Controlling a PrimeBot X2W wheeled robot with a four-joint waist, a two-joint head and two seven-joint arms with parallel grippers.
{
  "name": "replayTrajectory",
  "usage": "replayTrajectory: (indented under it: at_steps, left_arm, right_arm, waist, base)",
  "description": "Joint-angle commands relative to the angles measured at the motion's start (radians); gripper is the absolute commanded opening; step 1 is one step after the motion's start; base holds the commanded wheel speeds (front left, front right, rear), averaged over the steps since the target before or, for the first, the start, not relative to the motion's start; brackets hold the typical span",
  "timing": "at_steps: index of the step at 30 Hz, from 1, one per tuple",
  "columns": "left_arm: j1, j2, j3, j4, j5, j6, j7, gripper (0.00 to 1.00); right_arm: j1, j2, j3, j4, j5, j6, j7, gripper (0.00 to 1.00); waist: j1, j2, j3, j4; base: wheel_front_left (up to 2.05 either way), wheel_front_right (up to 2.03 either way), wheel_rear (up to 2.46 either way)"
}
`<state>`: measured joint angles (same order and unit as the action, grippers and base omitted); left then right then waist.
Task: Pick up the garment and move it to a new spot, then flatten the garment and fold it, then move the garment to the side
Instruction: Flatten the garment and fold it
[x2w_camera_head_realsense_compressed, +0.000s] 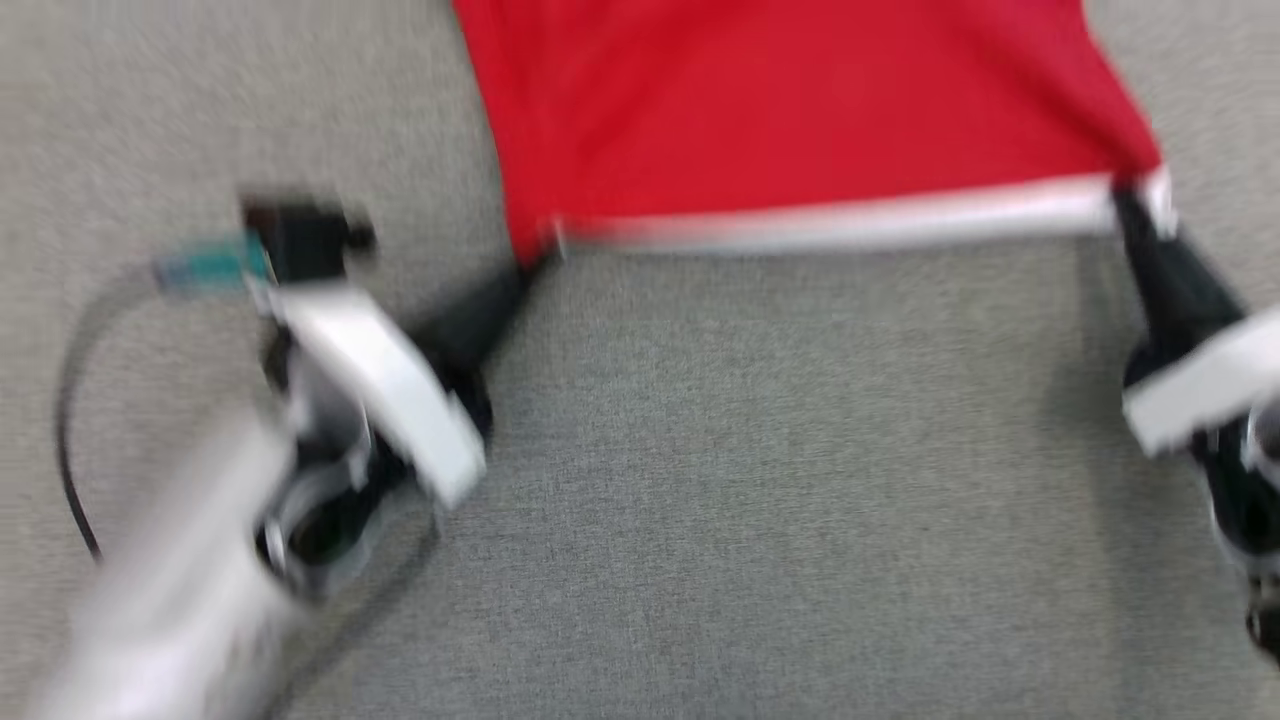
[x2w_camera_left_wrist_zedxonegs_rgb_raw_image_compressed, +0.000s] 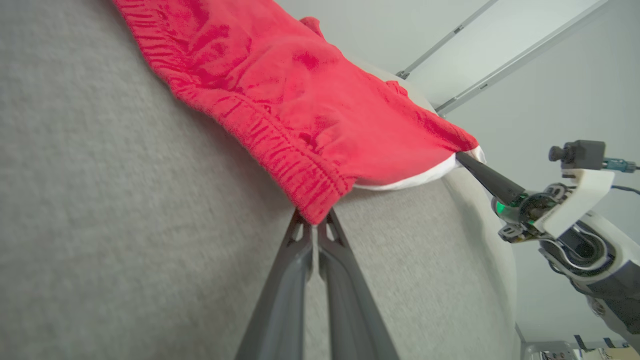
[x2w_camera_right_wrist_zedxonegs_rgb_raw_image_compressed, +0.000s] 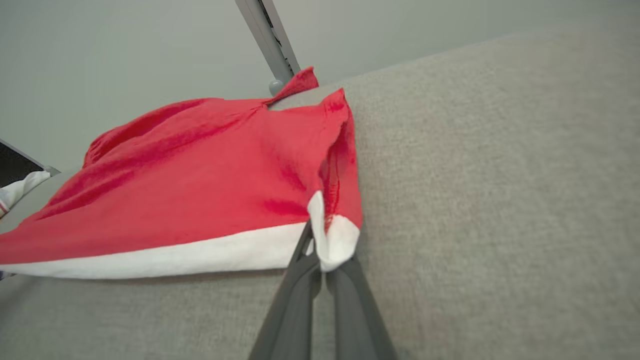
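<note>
The garment (x2w_camera_head_realsense_compressed: 800, 110) is red with a white band along its near hem and lies spread on grey fabric at the top of the blurred head view. My left gripper (x2w_camera_head_realsense_compressed: 535, 258) is shut on its near left corner, and in the left wrist view the left gripper (x2w_camera_left_wrist_zedxonegs_rgb_raw_image_compressed: 314, 225) pinches the red ribbed edge of the garment (x2w_camera_left_wrist_zedxonegs_rgb_raw_image_compressed: 300, 110). My right gripper (x2w_camera_head_realsense_compressed: 1125, 200) is shut on the near right corner; in the right wrist view the right gripper (x2w_camera_right_wrist_zedxonegs_rgb_raw_image_compressed: 322, 260) clamps the white corner of the garment (x2w_camera_right_wrist_zedxonegs_rgb_raw_image_compressed: 200, 175). The hem runs taut between both grippers.
The grey fabric surface (x2w_camera_head_realsense_compressed: 780, 480) stretches wide in front of the garment. A black cable (x2w_camera_head_realsense_compressed: 70, 420) loops beside my left arm. The surface's rounded far edge (x2w_camera_left_wrist_zedxonegs_rgb_raw_image_compressed: 492, 240) shows in the left wrist view, with a pale wall and metal rails (x2w_camera_left_wrist_zedxonegs_rgb_raw_image_compressed: 500, 65) behind.
</note>
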<state>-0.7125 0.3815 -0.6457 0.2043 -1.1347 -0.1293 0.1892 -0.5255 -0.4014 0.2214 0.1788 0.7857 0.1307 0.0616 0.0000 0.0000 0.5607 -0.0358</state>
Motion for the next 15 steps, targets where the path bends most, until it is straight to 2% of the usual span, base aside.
replayTrajectory:
  at_steps: [1, 2, 3, 9, 13, 15]
  left_arm:
    - [0.180, 0.034, -0.046, -0.084, -0.034, 0.019, 0.023, 0.00]
    - [0.180, 0.034, -0.046, -0.084, -0.034, 0.019, 0.023, 0.00]
    - [0.256, 0.055, -0.059, -0.129, -0.049, 0.036, 0.025, 0.00]
    - [0.634, 0.115, -0.081, -0.296, -0.107, 0.151, -0.074, 0.00]
    - [0.844, 0.106, -0.085, -0.347, -0.141, 0.212, -0.177, 0.00]
    - [0.915, 0.095, -0.084, -0.381, -0.151, 0.229, -0.219, 0.00]
  right_arm:
    - [0.137, -0.018, -0.004, -0.032, 0.031, 0.000, 0.006, 0.00]
    - [0.137, -0.018, -0.004, -0.032, 0.031, 0.000, 0.006, 0.00]
    - [0.201, -0.025, -0.005, -0.047, 0.044, 0.000, 0.011, 0.00]
    - [0.545, -0.045, -0.013, -0.109, 0.071, 0.000, 0.042, 0.00]
    - [0.783, -0.050, -0.068, -0.162, 0.097, 0.000, 0.047, 0.00]
    - [0.880, -0.058, -0.107, -0.196, 0.106, 0.000, 0.052, 0.00]
  waist:
    - [0.0000, 0.0000, -0.189, -0.010]
    - [0.0000, 0.0000, -0.189, -0.010]
    - [0.0000, 0.0000, -0.226, -0.011]
    - [0.0000, 0.0000, -0.416, -0.024]
    - [0.0000, 0.0000, -0.506, -0.016]
    - [0.0000, 0.0000, -0.521, -0.010]
  base:
    - [0.00, 0.00, 0.00]
    - [0.00, 0.00, 0.00]
    - [0.00, 0.00, 0.00]
    - [0.00, 0.00, 0.00]
    - [0.00, 0.00, 0.00]
    - [0.00, 0.00, 0.00]
